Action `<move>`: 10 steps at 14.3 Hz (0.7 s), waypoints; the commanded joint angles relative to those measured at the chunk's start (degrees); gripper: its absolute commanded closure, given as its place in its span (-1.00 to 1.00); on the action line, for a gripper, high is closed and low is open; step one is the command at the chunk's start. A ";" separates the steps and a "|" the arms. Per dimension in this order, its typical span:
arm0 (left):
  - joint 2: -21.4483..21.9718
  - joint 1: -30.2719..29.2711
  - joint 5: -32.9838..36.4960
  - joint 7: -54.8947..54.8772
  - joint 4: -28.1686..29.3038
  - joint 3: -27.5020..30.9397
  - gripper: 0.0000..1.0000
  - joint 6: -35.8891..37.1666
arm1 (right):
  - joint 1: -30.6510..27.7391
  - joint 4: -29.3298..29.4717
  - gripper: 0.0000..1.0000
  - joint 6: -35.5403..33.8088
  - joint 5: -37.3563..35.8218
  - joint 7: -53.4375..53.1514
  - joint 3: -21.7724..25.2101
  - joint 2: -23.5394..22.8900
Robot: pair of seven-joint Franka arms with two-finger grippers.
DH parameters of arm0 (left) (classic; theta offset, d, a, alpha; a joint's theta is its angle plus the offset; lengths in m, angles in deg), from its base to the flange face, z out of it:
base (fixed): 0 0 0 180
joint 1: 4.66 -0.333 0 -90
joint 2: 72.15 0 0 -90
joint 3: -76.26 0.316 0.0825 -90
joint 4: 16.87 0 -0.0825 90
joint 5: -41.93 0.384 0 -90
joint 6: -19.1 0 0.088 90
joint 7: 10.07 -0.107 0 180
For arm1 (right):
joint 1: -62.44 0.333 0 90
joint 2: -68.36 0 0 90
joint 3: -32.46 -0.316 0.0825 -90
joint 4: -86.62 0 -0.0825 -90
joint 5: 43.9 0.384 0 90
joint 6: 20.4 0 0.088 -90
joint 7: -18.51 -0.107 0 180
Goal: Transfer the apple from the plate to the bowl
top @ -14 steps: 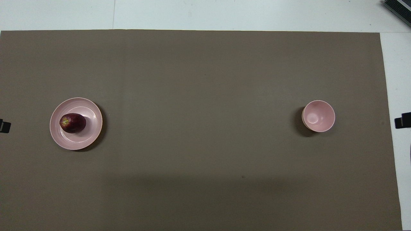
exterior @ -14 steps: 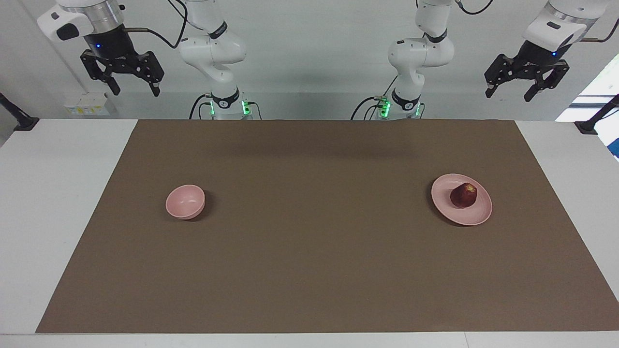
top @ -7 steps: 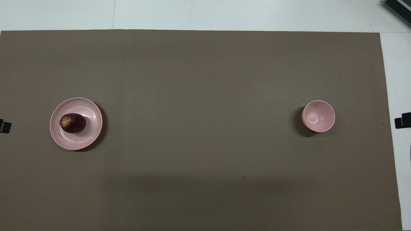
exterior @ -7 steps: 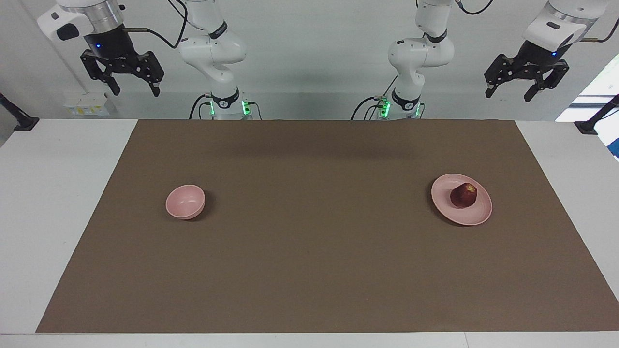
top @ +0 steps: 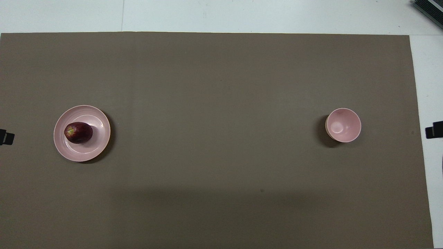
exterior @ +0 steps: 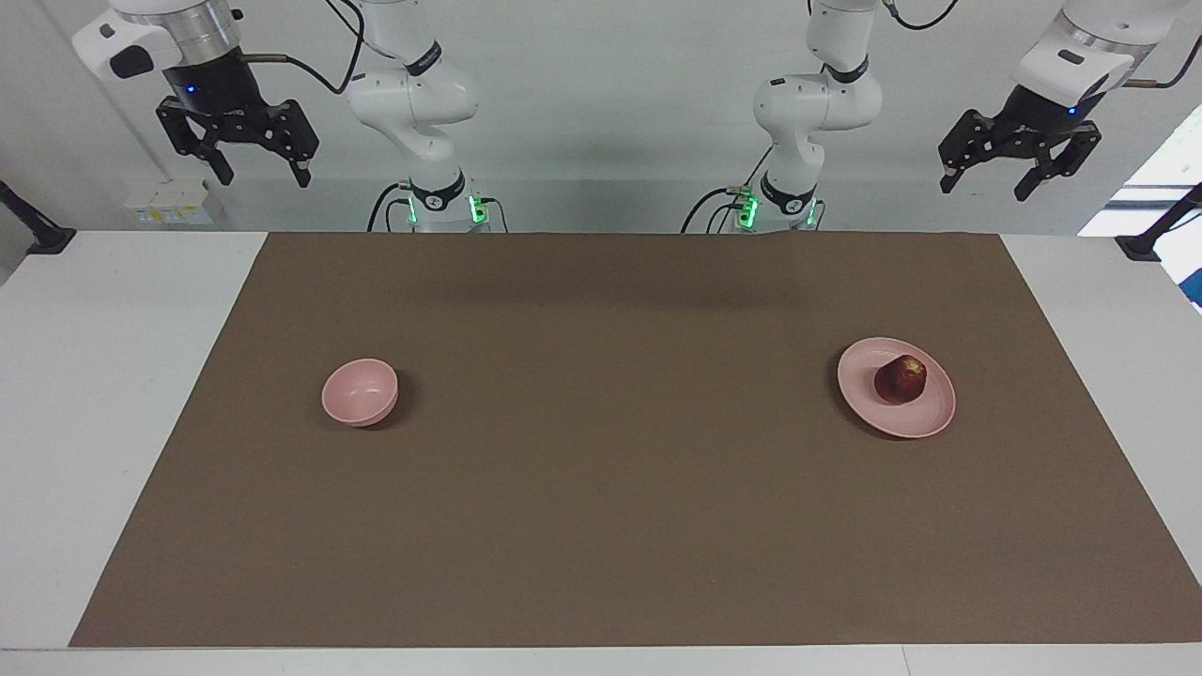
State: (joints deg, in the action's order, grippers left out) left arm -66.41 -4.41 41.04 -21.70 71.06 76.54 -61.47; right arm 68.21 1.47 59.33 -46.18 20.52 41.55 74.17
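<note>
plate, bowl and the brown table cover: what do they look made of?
Plate: smooth pale pink with soft highlights and faint rings, likely plastic or glazed ceramic; can't tell which.
Bowl: same pink, glossy spot inside, probably the same material.
Brown cover: flat, matte, no glare, straight cut edges; looks like paper, card or a thin mat.

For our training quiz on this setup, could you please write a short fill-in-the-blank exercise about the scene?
1. The small dark red apple lies on the flat pale pink ____.
2. The small deep pale pink bowl holds ____.
3. The plate lies toward the ____ arm's end of the brown mat.
4. The left gripper and right gripper both hang ____.

Missing words: plate; nothing; left; open
</note>
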 commanded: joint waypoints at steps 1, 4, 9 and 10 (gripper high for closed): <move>1.91 -0.42 0.28 -1.20 5.32 -0.02 -1.00 -3.37 | -0.58 -0.98 -1.00 -0.19 1.05 -0.08 -0.22 1.22; 1.91 -0.42 0.28 -1.20 10.67 0.07 -1.00 -9.15 | -0.49 -0.45 -1.00 -0.19 0.97 -0.61 -0.57 2.01; 1.64 -0.42 0.19 -1.29 21.57 0.07 -1.00 -22.86 | -0.49 -0.45 -1.00 -0.19 0.88 0.08 -0.66 2.01; 1.38 -0.51 0.19 -1.46 23.76 0.07 -1.00 -25.75 | -0.41 -0.63 -1.00 -0.10 1.05 0.09 -0.75 2.10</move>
State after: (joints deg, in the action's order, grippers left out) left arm -66.55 -4.41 41.04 -22.10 89.12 76.66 -81.55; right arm 68.22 1.53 59.33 -46.18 20.52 41.33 75.58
